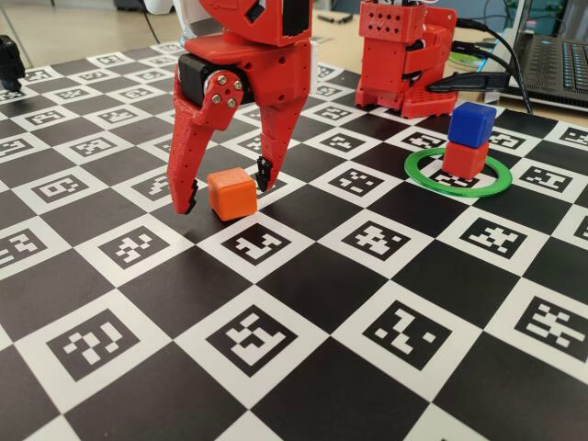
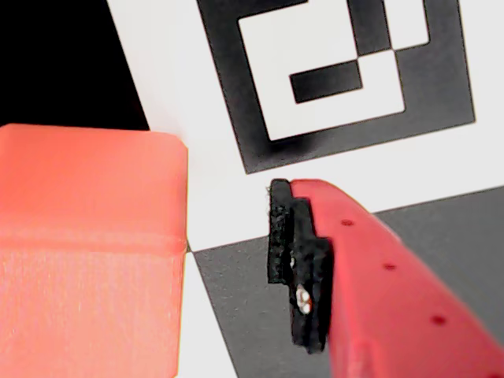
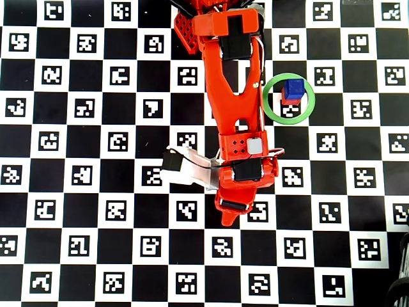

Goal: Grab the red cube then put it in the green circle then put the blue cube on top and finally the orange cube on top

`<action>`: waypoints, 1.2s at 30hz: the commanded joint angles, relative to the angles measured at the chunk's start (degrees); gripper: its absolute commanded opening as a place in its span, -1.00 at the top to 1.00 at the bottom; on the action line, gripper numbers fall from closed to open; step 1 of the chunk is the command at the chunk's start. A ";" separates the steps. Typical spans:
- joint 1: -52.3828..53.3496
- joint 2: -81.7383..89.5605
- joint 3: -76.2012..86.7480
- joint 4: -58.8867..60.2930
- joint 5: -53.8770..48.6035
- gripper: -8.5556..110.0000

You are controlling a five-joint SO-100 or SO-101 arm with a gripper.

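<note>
With blue cube (image 1: pixel 472 124) stacked on red (image 1: pixel 464 159), I have the open hand (image 1: pixel 227 190) straddling the orange cube (image 1: pixel 231 193); next I close.

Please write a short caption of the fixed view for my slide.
Open gripper straddles the orange cube; the blue cube sits on the red cube inside the green circle.

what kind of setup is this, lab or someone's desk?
Likely a lab or hobby robotics bench: a checkerboard mat of fiducial markers covers the table, a red printed arm's claw straddles the orange cube, and a laptop sits at the back edge.
</note>
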 commanded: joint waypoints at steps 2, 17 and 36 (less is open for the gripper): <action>-1.41 1.49 -4.57 -0.18 2.55 0.22; -1.49 0.62 -5.36 -2.81 5.19 0.24; 0.97 0.70 -4.13 -3.87 2.46 0.43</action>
